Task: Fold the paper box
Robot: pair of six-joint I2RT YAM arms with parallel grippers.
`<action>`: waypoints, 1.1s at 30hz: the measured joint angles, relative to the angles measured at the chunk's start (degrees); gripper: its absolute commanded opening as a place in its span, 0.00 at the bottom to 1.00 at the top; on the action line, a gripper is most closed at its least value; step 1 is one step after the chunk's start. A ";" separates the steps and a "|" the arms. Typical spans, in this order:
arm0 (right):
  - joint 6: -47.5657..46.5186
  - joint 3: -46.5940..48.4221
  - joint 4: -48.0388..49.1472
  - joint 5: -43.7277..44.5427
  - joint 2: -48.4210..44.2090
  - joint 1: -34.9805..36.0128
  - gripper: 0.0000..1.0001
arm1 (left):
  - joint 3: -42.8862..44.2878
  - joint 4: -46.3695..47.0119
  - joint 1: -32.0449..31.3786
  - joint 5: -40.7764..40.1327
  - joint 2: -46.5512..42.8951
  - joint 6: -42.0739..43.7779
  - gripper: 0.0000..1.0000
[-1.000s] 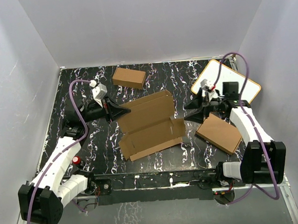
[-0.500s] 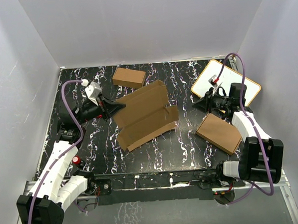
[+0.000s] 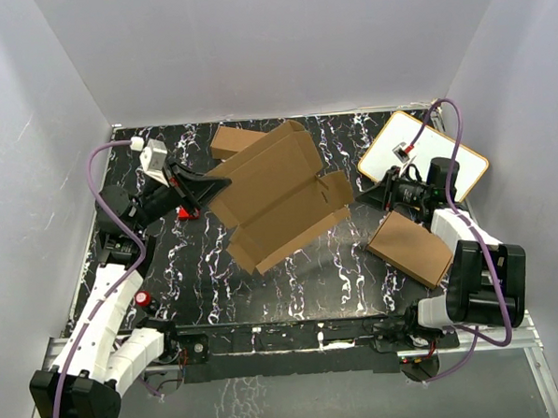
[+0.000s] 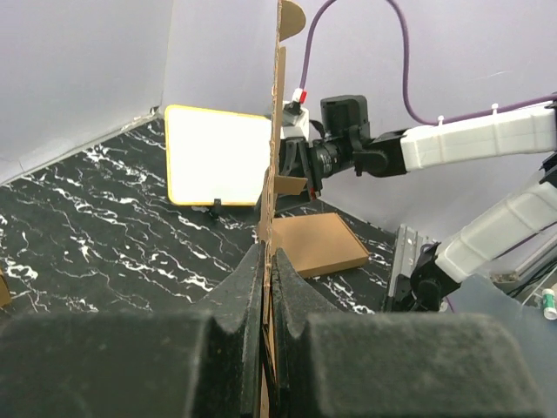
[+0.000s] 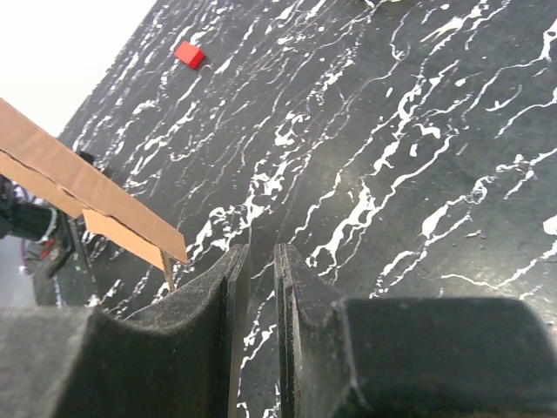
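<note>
Left gripper: jaws pressed together on the left edge of the paper box. The left wrist view confirms the pinch, with the cardboard sheet standing edge-on between the fingertips of that gripper.

Paper box: unfolded, with flaps and inner face showing. It is held at a steep tilt over the middle of the surface, somewhat toward the far-left corner. Its upper corner points toward the far edge and its lowest corner toward the near edge. Contact between that lowest corner and the surface cannot be determined.

Right gripper: positioned just beside the box's right-hand flap. In its own wrist view the jaws are drawn close with a narrow slit left, and nothing is seen in the slit. The flap lies to one side of the fingers, not between them.

Other items:
- A small brown carton at the far edge, partly hidden behind the box.
- A flat brown carton near the right edge.
- A white board with an orange rim in the far-right corner.
- A small red block beneath the left gripper.
</note>
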 measured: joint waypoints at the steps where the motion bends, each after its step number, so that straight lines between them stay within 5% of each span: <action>1: 0.76 -0.02 0.66 -0.76 0.39 0.00 0.24 | 0.09 0.66 0.00 -0.13 -0.20 -0.74 0.00; 25: 19.56 -3.80 19.28 -12.98 1.31 0.13 0.25 | -1.31 10.21 0.02 -2.84 -1.27 -7.08 0.00; 33: 16.02 -3.39 14.64 -7.93 1.18 0.17 0.24 | -1.42 11.28 0.04 -3.10 -1.27 -7.56 0.00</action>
